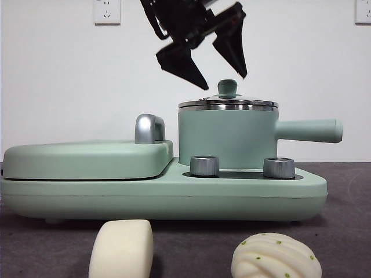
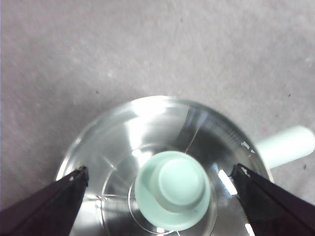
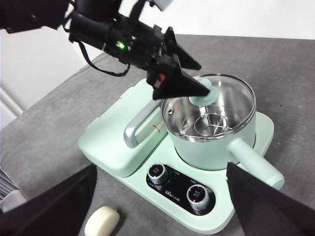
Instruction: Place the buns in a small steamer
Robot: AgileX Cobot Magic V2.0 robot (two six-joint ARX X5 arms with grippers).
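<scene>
**Grey table carrying a cooker and two buns**

A grey, felt-like table (image 1: 348,243) is carrying everything here. The mint-green cooker base (image 1: 174,197) is sitting flat on it, taking up most of the width in the front view. Nearer the front camera, the smooth cream oblong bun (image 1: 122,250) and the round pleated bun (image 1: 276,256) with green specks are lying directly on the cloth, apart from each other and just in front of the base.

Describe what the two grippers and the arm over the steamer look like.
The left gripper has two black, wedge-shaped jaws tapering to points, with a red patch on one. Its arm is black, with looping black cables and a green light. The right gripper shows only two broad black jaws.
</scene>
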